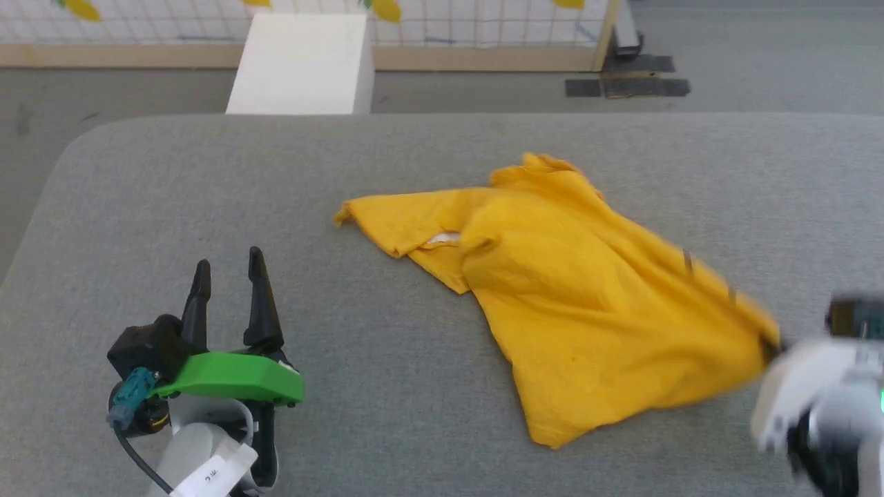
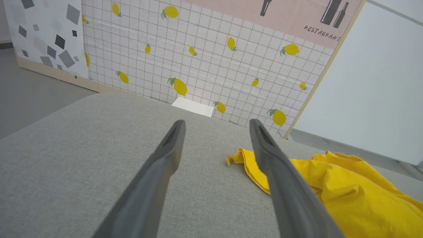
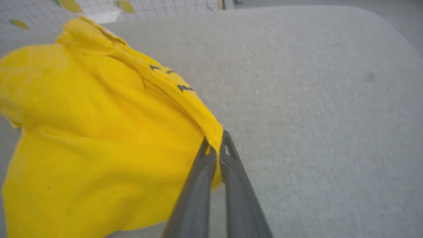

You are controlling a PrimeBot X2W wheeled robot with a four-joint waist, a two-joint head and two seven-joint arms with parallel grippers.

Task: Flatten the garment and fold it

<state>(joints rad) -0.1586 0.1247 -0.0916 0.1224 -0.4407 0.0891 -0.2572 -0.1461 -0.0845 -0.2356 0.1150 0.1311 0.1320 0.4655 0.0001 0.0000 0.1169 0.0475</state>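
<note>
The garment point(image 1: 573, 290), a bright yellow T-shirt, lies crumpled on the grey table point(image 1: 387, 172) right of centre, with a bit of white showing at a fold. My right gripper point(image 3: 215, 145) is shut on the garment's right edge point(image 3: 211, 129), where small black marks run along the cloth. In the head view that gripper point(image 1: 770, 348) is blurred at the garment's right corner. My left gripper point(image 1: 228, 273) stands open at the lower left, apart from the cloth, with nothing between its fingers point(image 2: 165, 155). The garment point(image 2: 350, 195) lies to its right in the left wrist view.
A white box point(image 1: 300, 62) stands on the floor beyond the table's far edge. Behind it runs a tiled wall panel with lemon prints point(image 2: 205, 59). Bare grey table surface stretches on the left and in front of the garment.
</note>
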